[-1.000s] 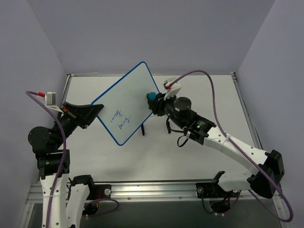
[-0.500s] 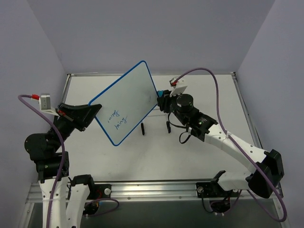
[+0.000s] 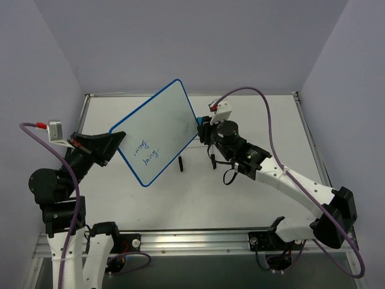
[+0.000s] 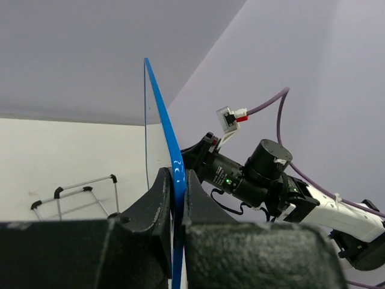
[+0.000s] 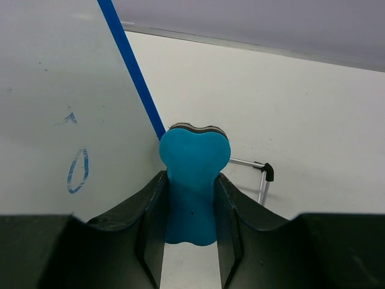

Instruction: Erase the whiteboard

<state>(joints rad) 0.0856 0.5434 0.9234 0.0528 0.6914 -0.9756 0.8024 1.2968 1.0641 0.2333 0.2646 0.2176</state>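
Note:
The whiteboard (image 3: 157,129), white with a thin blue frame, is held tilted above the table; blue handwriting remains on its lower left part. My left gripper (image 3: 113,142) is shut on its left edge, and the left wrist view shows the blue frame (image 4: 174,168) pinched between the black fingers. My right gripper (image 3: 202,129) is shut on a blue eraser block (image 5: 194,168), which sits just off the board's right edge (image 5: 135,84). A few blue marks (image 5: 78,170) show on the board (image 5: 54,96) in the right wrist view.
A thin silver wire stand (image 3: 181,162) with black ends stands on the white table (image 3: 252,114) under the board; it also shows as the stand (image 4: 72,195) in the left wrist view and as the stand (image 5: 263,177) in the right. Grey walls enclose the table on three sides.
The right gripper with the eraser slid right, off the board's surface to beside its right edge. The left arm shifted the board slightly left and up.

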